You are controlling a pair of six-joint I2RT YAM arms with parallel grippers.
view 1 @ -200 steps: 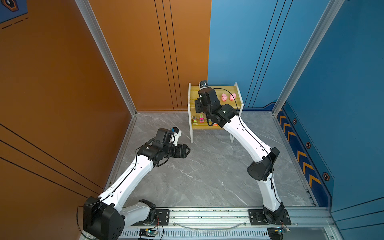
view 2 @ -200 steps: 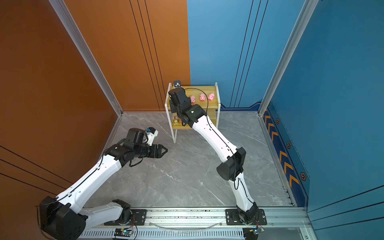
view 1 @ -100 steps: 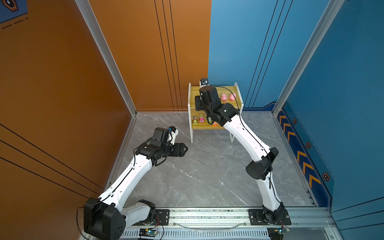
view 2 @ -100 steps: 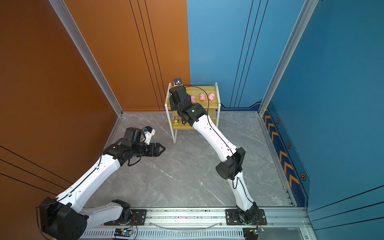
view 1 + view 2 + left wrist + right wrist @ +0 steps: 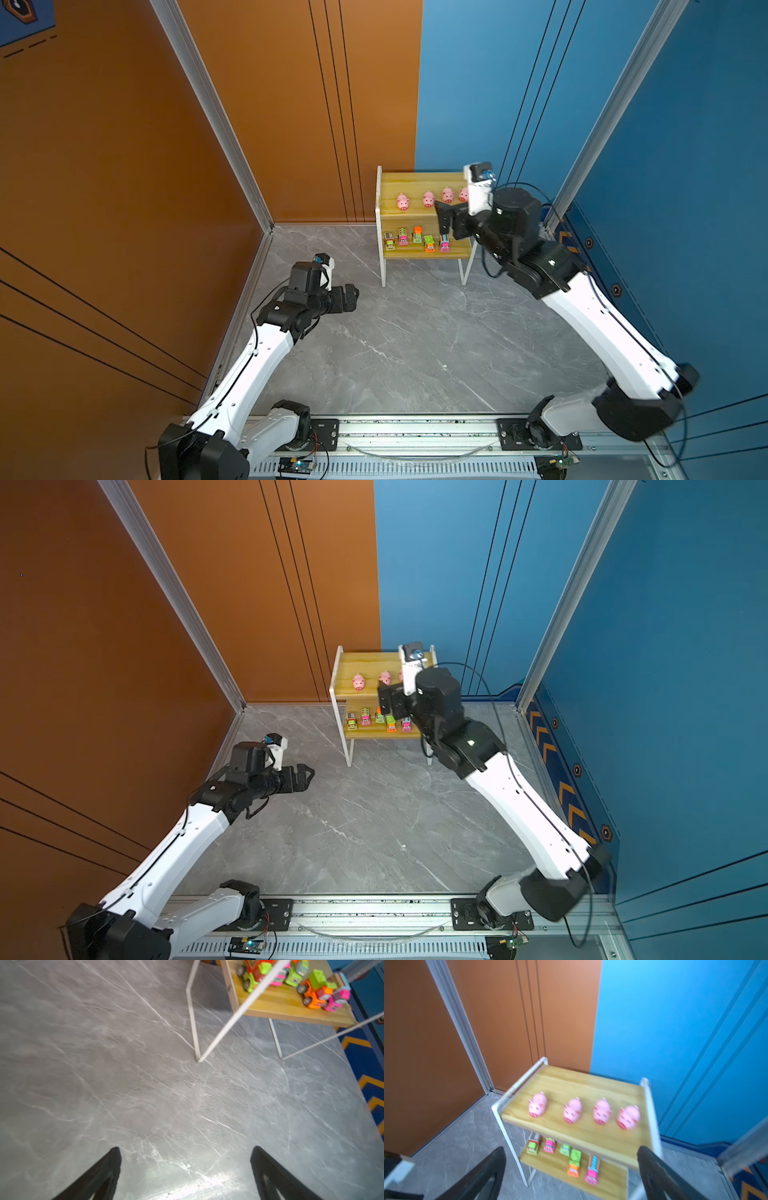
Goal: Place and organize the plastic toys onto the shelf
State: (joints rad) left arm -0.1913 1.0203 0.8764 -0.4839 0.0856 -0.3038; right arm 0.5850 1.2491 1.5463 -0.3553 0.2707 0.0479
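Four rounded pink plastic pigs (image 5: 583,1113) are sitting in a row on the top board of the small two-tier pale-yellow wood shelf w/ thin white metal frame (image 5: 419,185); five boxy bright toy trucks (image 5: 417,240) are lining the lower board. Right gripper (image 5: 571,1169) is hovering just in front of the shelf, jaws spread wide, holding nothing. Left gripper (image 5: 185,1167) is hanging over the grey marble-look floor (image 5: 407,349), well apart from the shelf, also wide open & empty.

I see a grey marble-patterned floor (image 5: 399,349) with pale veins, walled by orange panels (image 5: 124,166) on the left and blue panels (image 5: 685,166) on the right, joined by silver aluminium posts (image 5: 208,104). An orange chevron strip (image 5: 569,804) runs along the blue wall's base.
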